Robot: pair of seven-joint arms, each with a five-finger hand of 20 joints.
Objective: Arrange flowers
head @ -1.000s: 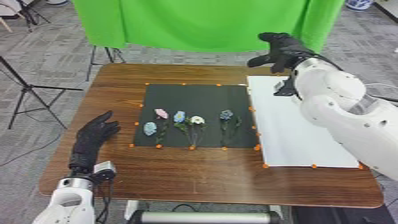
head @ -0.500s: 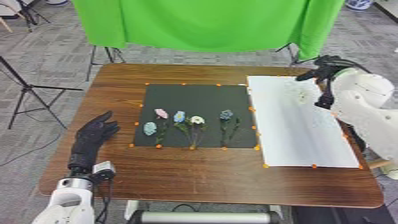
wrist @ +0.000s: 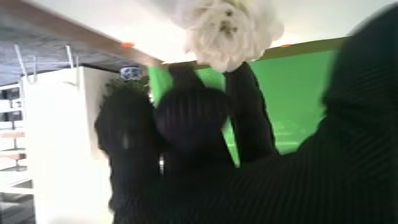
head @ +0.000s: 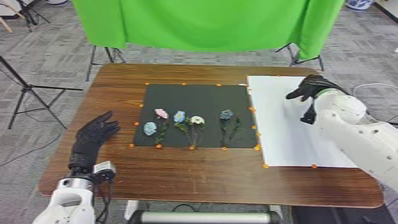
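The right hand is closing, no grip visible, though contact with the white flower cannot be told.

Black mat, white sheet, pink flower, green curtain (quite vivid, that).

Hanging green cloth, black tripod, grey patterned floor

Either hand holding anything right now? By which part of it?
Left hand: nothing. Right hand: can't tell. A white flower is right by it, but I can't make out a grip on bloom or stem.
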